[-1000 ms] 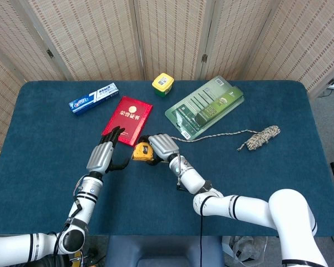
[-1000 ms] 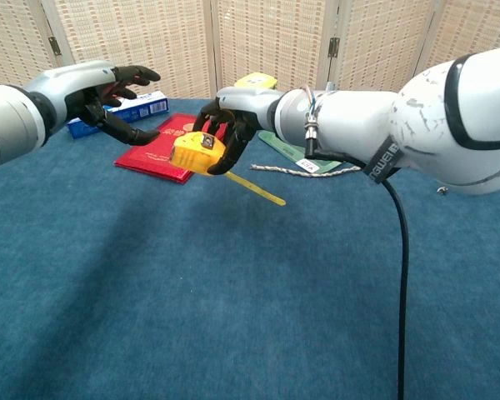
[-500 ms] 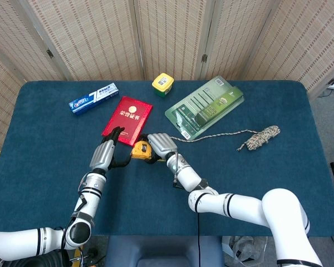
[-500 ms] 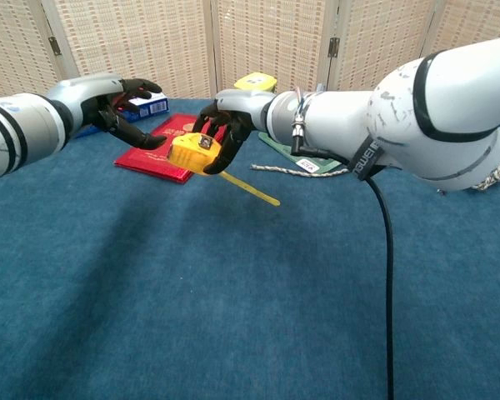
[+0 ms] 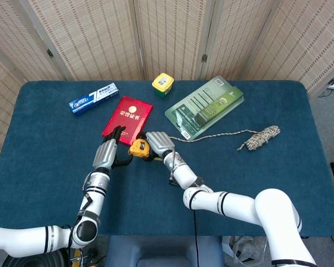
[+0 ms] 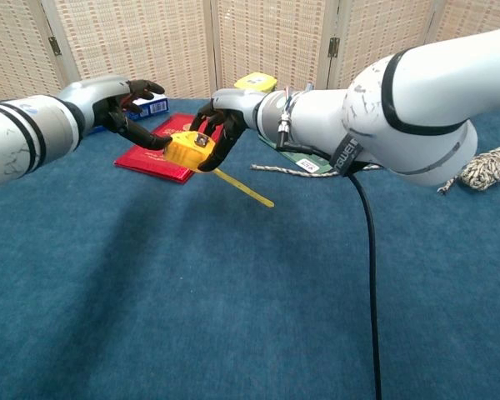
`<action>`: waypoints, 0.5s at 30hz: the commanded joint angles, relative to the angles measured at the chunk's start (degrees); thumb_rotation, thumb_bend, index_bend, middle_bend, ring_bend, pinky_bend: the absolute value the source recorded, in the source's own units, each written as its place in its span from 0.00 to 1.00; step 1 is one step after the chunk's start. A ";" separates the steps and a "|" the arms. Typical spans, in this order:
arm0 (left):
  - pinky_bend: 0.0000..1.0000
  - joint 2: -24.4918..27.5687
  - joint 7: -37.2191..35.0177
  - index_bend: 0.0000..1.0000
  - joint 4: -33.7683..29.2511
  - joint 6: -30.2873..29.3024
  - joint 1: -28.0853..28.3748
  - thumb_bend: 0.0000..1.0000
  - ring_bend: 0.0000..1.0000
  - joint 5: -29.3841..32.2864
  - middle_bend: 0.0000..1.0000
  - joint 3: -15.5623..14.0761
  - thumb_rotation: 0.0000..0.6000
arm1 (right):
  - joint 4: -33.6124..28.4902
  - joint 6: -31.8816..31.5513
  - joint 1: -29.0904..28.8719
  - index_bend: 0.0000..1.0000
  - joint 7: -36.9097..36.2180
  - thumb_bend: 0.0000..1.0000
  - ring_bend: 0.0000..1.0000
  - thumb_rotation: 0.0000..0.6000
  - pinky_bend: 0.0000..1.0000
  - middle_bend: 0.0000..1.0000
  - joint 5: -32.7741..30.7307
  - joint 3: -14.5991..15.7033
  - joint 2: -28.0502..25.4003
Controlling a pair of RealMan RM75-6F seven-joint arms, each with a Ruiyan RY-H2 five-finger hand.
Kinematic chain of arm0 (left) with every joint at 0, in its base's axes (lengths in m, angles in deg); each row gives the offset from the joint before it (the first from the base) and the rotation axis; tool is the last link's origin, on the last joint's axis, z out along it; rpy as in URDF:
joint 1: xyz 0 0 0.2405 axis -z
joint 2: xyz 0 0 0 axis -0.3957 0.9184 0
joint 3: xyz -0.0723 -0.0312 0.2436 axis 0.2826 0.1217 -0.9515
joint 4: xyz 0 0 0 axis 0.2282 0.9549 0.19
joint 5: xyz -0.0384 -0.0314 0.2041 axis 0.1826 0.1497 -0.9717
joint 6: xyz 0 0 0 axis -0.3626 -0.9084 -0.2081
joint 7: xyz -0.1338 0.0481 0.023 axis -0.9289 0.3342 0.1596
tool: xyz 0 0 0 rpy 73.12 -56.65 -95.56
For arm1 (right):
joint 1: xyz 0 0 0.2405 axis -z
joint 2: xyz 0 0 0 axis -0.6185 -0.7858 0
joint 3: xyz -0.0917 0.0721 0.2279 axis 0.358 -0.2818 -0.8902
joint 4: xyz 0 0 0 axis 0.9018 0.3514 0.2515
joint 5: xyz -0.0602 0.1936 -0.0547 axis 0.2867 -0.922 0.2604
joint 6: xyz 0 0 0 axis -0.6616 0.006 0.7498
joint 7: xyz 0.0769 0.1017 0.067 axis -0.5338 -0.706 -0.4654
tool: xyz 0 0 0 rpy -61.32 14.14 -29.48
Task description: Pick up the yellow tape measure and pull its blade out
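My right hand [image 5: 159, 144] [image 6: 227, 118] grips the yellow tape measure [image 5: 137, 148] [image 6: 185, 152] from the right side and holds it off the blue table [image 5: 256, 183]. A short length of yellow blade [image 6: 243, 188] sticks out of the case, slanting down to the right. My left hand [image 5: 106, 153] [image 6: 117, 103] is close on the case's left side with its fingers spread. One dark fingertip [image 6: 158, 142] reaches the case's edge. It has no clear grip on the case.
A red booklet [image 5: 128, 119] lies just behind the hands. Further back are a blue toothpaste box [image 5: 93, 97], a yellow-lidded jar [image 5: 162, 83] and a green package [image 5: 205, 106]. A coil of rope [image 5: 260, 137] lies to the right.
Both hands have drifted slightly down and back towards the red booklet. The left hand has closed the gap and now reaches the tape measure's left side. The blade length looks unchanged.
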 commanded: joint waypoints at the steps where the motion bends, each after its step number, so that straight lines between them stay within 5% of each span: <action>1: 0.00 -0.42 0.34 0.00 0.53 -0.16 0.27 0.40 0.00 0.33 0.00 -0.10 1.00 | -0.02 0.06 0.00 0.47 -0.14 0.31 0.34 1.00 0.22 0.46 0.13 0.04 -0.01; 15: 0.00 -1.17 1.25 0.00 3.18 0.19 0.43 0.40 0.00 1.88 0.00 -0.30 1.00 | -0.83 0.34 0.59 0.47 -1.12 0.31 0.34 1.00 0.22 0.46 0.79 0.58 -0.91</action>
